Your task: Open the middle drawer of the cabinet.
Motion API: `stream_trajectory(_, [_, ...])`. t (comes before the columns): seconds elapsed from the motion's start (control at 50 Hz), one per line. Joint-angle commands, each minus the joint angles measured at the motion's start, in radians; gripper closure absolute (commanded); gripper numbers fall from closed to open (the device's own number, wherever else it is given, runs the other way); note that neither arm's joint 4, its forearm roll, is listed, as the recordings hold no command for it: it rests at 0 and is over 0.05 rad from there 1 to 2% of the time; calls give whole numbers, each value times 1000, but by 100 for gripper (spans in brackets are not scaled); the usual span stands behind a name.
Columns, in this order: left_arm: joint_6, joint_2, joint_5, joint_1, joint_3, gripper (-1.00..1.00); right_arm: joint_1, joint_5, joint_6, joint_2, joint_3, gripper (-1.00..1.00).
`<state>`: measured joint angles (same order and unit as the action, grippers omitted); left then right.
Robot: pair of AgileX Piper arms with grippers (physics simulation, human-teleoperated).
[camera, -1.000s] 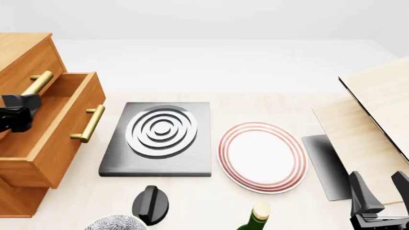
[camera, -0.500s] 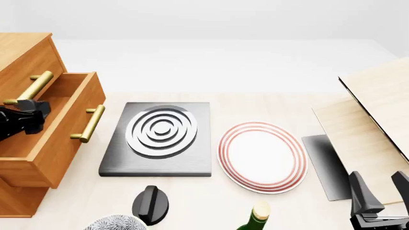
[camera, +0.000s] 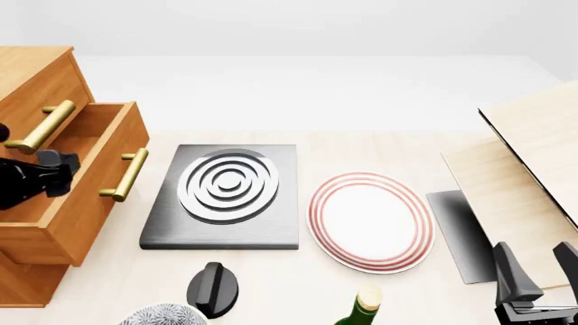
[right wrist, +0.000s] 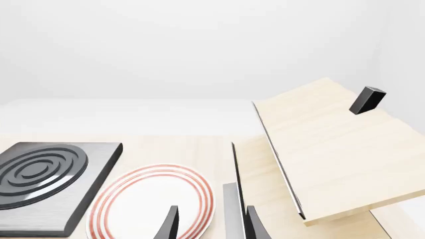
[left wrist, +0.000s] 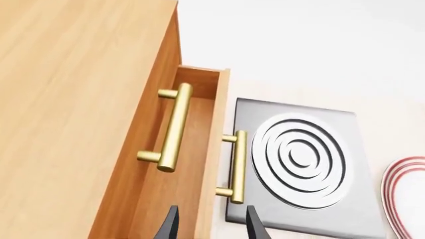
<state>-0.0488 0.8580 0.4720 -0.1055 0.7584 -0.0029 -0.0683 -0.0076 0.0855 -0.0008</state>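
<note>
Both grippers empty, left gripper parted above the pulled-out middle drawer, right gripper parted likewise.

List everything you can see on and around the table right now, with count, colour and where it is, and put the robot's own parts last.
cabinet: one, orange-brown wood, far left.
middle drawer: one, orange-brown with brass bar handle, pulled out toward the hob.
upper handle: one, brass, on the cabinet front above.
hob plate: one, dark grey with white rings, centre-left.
plate: one, white with red rim rings, centre.
knob: one, black, near edge.
bottle: one, green with pale cap, near edge.
patterned bowl: one, grey, near edge.
wood panels: pale, right.
left gripper: black, over the open drawer, fingers apart.
right gripper: black, near right, fingers apart.
</note>
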Motion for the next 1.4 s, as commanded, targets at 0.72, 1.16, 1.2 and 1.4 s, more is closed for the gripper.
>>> stream_trajectory(0.72, [-24,52,-47,-10,-53,-100,0,18,2,-22,0,-100])
stream_trajectory(1.16, [-40,110,-85,12,-93,-100,0,18,2,-22,0,-100])
stream_trajectory(1.2, [-47,112,-82,22,-95,-100,0,18,2,-22,0,-100])
stream_trajectory(1.4, [-51,119,-86,17,-103,-100,0,18,2,-22,0,-100])
